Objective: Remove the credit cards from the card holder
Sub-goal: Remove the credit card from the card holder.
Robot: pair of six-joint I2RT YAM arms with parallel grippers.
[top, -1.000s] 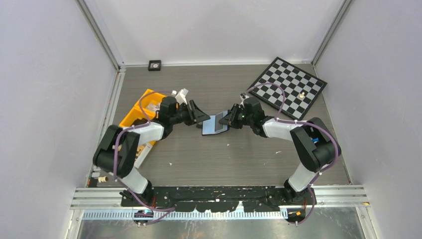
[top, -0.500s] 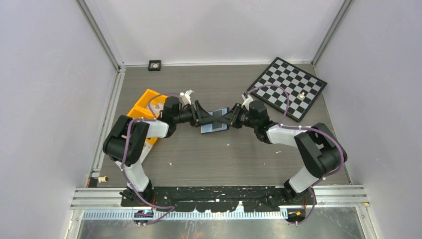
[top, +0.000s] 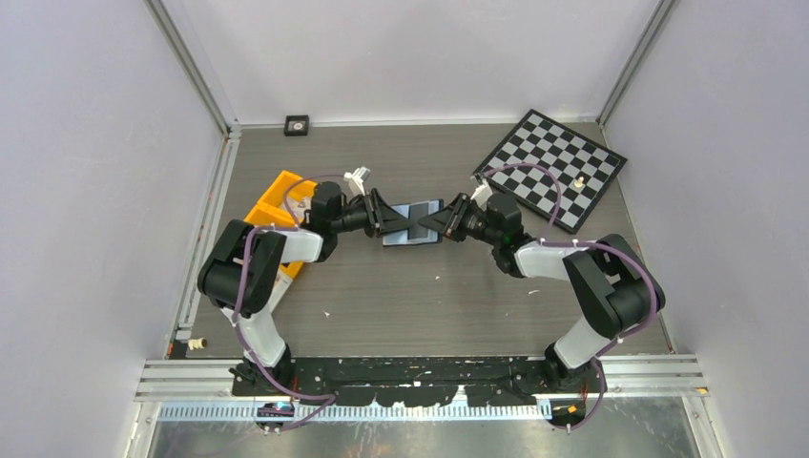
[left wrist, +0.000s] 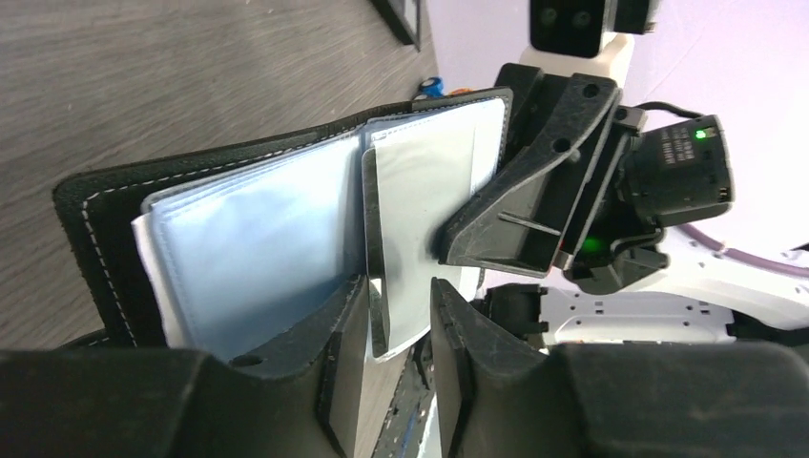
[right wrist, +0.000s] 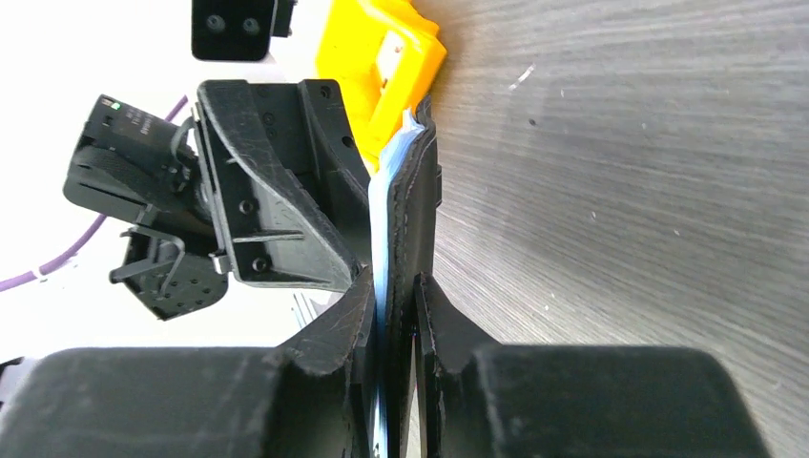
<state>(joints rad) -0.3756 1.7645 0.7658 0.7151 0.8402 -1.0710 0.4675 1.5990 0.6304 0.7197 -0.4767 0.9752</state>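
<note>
Status: black leather folding card holder (top: 412, 225) is spread open and strung between the two grippers. Left and right gripper (top: 431, 223) are close together near the middle of the holder, tips pointing at each other. The inside face is turned up toward the top camera.

Look of it: black outer cover, rounded corners, white stitching running along the rim. Inside are glossy pale grey-blue leaves (left wrist: 258, 248), one per half, with a dark fold line down the middle. The half nearer the right gripper reads whiter than the other. Cards versus sleeves: can't separate them in these views.

Right gripper: fingers (right wrist: 355, 310) are pressed together on the holder's edge, cover and blue leaves sandwiched between the pads with no gap showing. From that wrist the holder is edge-on, with the black cover toward the grey wood-grain table (top: 429, 296) and the blue leaves on the other side.

Left gripper: fingers (left wrist: 345, 334) sit either side of the fold. The lower corner of the whiter leaf drops between them, lying against one finger with a thin dark gap to the other. Pinching or only straddling: cannot tell.

Whether the holder touches the table under the grippers: can't tell.

Around: orange plastic bin (top: 275, 196) is just behind the left gripper, beside its wrist. Black-and-white chessboard (top: 553, 164) lies out past the right gripper's wrist, well apart from the holder.
</note>
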